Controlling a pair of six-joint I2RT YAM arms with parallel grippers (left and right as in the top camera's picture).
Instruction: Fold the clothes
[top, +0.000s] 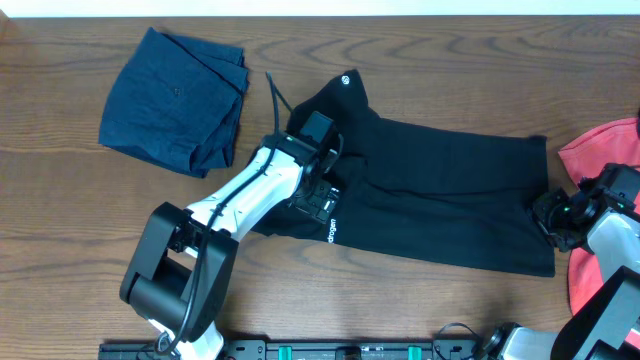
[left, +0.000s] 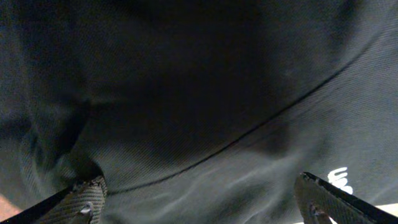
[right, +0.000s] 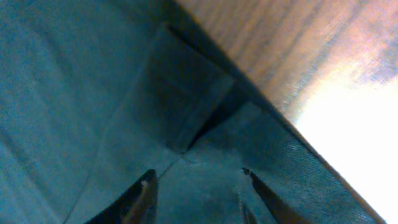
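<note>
The black T-shirt (top: 440, 200) lies spread flat across the middle of the table, with small white print marks (top: 332, 222) near its left part. My left gripper (top: 322, 205) hovers low over that left part. In the left wrist view it (left: 199, 186) is wide open with only dark cloth (left: 205, 106) under the gap. My right gripper (top: 548, 215) sits at the shirt's right edge. Seen from the right wrist, its fingers (right: 199, 174) stand apart over a folded corner of the cloth (right: 93, 93), holding nothing that shows.
A navy-blue garment (top: 175, 100) lies folded at the back left. A coral-red T-shirt (top: 600, 155) lies at the right edge, partly under my right arm. Bare wooden table (top: 60, 230) surrounds them. A black cable (top: 275, 92) runs from my left wrist.
</note>
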